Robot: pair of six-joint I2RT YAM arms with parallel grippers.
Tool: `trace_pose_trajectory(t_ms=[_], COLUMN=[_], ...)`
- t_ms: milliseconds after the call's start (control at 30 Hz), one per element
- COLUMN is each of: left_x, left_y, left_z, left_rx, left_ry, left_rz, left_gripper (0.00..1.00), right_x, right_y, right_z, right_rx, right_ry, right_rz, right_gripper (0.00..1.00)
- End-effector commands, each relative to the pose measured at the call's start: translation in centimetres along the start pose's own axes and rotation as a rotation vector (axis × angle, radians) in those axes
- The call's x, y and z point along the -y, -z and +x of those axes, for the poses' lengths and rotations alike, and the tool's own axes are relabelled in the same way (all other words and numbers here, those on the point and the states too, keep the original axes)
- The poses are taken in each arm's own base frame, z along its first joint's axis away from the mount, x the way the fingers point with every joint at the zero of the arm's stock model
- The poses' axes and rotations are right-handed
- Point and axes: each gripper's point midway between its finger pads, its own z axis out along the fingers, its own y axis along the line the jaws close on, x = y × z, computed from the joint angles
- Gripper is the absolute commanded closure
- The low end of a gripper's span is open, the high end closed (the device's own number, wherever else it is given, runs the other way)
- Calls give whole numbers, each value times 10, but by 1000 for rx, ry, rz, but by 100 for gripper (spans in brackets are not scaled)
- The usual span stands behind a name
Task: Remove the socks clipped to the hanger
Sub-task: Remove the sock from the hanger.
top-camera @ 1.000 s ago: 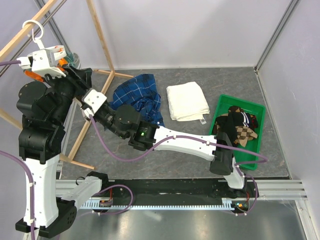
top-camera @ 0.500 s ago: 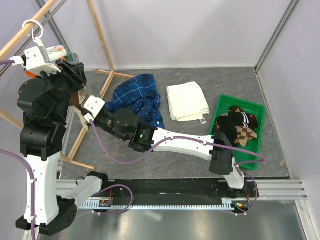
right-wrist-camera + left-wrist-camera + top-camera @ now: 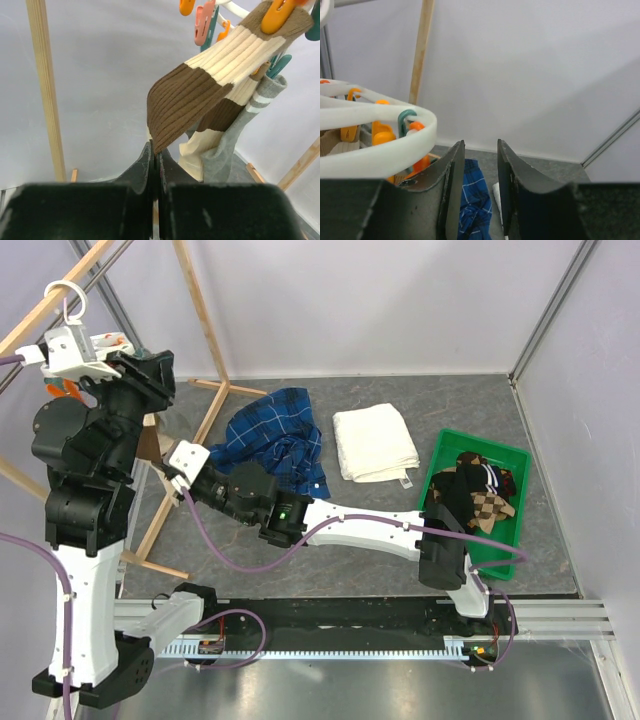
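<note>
The white round hanger hangs from the wooden rack at the upper left, with orange and teal clothespins under its ring. My left gripper is just right of the ring, open, with nothing between its fingers. An orange pin holds a brown and cream striped sock. My right gripper is shut on that sock's lower tip. A grey sock and a cream sock hang behind it. In the top view the right fingers show just right of the left arm.
A green bin at the right holds several socks. A blue plaid shirt and a folded white towel lie on the grey floor. Wooden rack poles stand around the hanger, one at the left.
The left gripper has risen slightly beside the hanger and its jaws have narrowed. The hanger has shifted a little left. The right wrist has drawn slightly down and toward the near side.
</note>
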Motion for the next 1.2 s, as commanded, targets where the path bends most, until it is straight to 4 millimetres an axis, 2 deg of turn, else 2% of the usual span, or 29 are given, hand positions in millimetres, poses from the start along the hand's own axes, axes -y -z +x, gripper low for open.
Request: trace_pose_trajectory(t_ms=[0,67,167,333,533,600,667,767,867,967,1167], left_x=[13,12,11,4,-15,-21,-26,-45,-52,-53,-62], left_y=[8,10,13,21,22,17,19,26,37,40,45], left_z=[-37,-40,-43,-53,-47,-40,-42,-52,-61,-65,-66], left_rx=[90,92,94,105,81,54,44,75,108,115,121], left_ry=[73,75,70,54,35,16,-9,-43,-58,-76,-102], left_rz=[32,23,16,-31,-132,-166,-195,-299,-336,-342,-385], left_gripper=[64,66,67,67,64,63,63,63,63,63,63], right_x=[9,17,33,39,41,44,49,59,66,68,66], right_y=[3,1,2,3,-3,-4,-4,-6,-11,-14,-19], right_z=[-50,-39,-34,-48,-54,-56,-57,-57,-52,-50,-45], right_rx=[101,80,77,109,122,129,139,159,169,179,183], right_ry=[-22,2,-5,-11,10,8,-11,-62,-102,-140,-173], right_rz=[2,33,66,62,59,63,75,76,63,35,-10], right_gripper=[100,100,100,100,100,100,100,100,100,96,78])
